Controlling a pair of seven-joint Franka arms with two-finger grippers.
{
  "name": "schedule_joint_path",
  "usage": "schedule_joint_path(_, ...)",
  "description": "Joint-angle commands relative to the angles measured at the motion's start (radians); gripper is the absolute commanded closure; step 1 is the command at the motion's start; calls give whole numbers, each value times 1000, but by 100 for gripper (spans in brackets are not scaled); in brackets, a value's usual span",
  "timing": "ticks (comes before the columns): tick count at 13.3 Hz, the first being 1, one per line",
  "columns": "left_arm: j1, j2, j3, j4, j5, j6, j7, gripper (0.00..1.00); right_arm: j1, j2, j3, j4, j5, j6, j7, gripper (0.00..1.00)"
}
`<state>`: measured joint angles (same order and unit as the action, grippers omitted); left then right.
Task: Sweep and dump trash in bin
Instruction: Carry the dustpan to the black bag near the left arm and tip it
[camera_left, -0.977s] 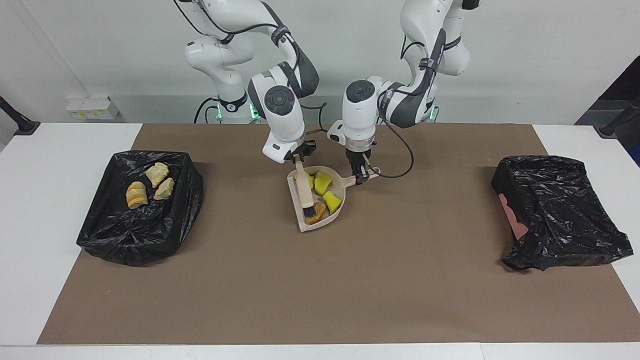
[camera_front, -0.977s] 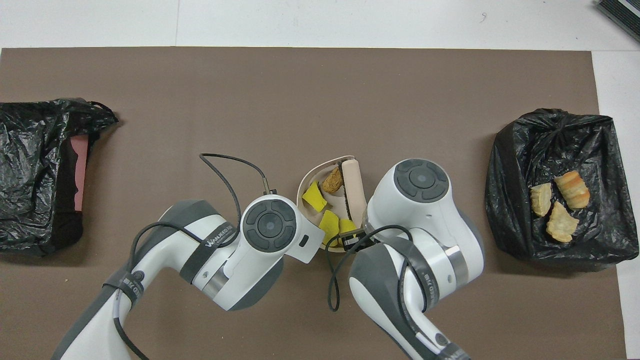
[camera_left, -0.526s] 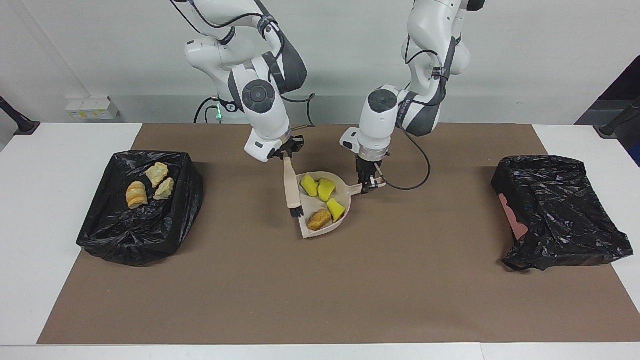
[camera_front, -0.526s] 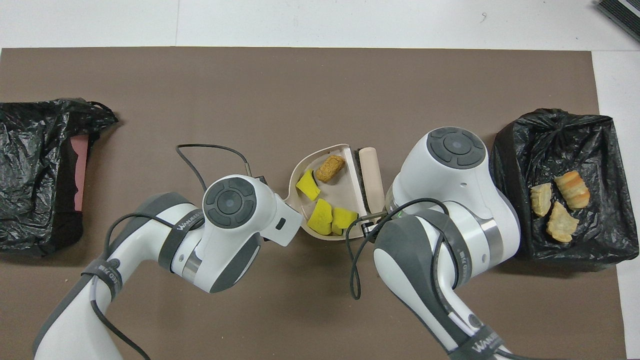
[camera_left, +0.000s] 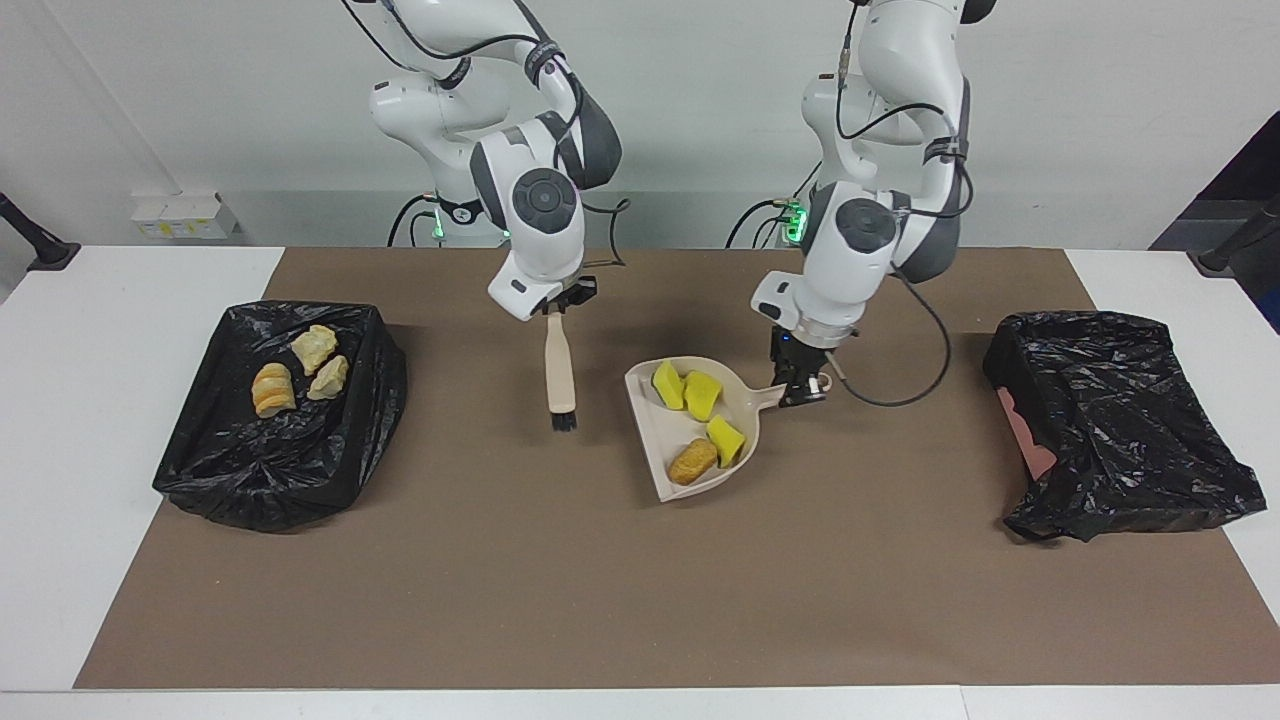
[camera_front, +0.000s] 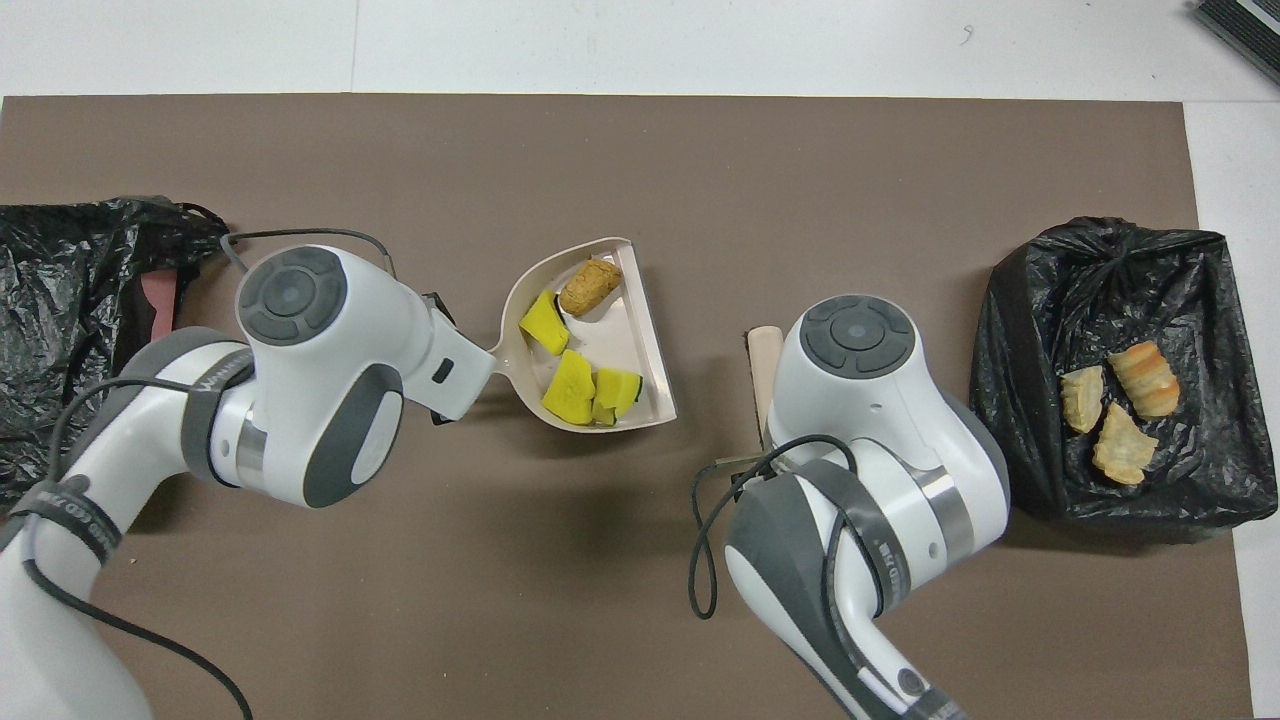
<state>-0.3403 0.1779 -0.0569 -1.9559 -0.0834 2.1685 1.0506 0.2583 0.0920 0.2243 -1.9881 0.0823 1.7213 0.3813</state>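
A beige dustpan (camera_left: 668, 435) (camera_front: 625, 335) carries trash: three yellow spongy pieces (camera_left: 703, 393) (camera_front: 570, 385) and an orange-brown nugget (camera_left: 692, 461) (camera_front: 589, 285). My left gripper (camera_left: 797, 392) is shut on the pan's handle, over the mat's middle; in the overhead view its own hand hides it. My right gripper (camera_left: 557, 305) is shut on a brush (camera_left: 558, 370) (camera_front: 765, 350) that hangs bristles down beside the pan, toward the right arm's end. Three pale tan lumps (camera_left: 313, 345) (camera_front: 1123, 450) lie in the black-bagged bin (camera_left: 280, 470) (camera_front: 1050, 300) at that end.
A second bin (camera_left: 1120, 420) (camera_front: 60, 330), draped in a black bag with a pink wall showing, stands at the left arm's end of the table. A brown mat (camera_left: 640, 600) covers the table between the two bins.
The brush came out of the dustpan and rose, moving toward the right arm's end. The left gripper carried the loaded dustpan toward the left arm's end, away from the robots. The right gripper straightened up.
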Motion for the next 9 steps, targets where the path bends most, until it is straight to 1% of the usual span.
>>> schedule_joint_path(1, 70, 6, -8, 101, -64, -117, 104, 100, 77, -72, 9, -92, 89, 84, 76, 100)
schedule_joint_path(3, 136, 3, -9, 162, -70, -203, 170, 100, 169, -52, 9, -112, 99, 139, 209, 100)
schedule_joint_path(4, 158, 2, -6, 193, -70, -243, 195, 100, 200, -48, 9, -123, 100, 171, 231, 100)
schedule_joint_path(5, 200, 3, -9, 219, -68, -278, 233, 100, 231, -31, 9, -124, 100, 184, 247, 100)
schedule_joint_path(7, 257, 3, -1, 273, -65, -346, 305, 100, 281, -2, 9, -124, 100, 196, 278, 100)
schedule_joint_path(9, 323, 6, 0, 304, -58, -384, 377, 100, 289, -9, 9, -146, 103, 184, 268, 100)
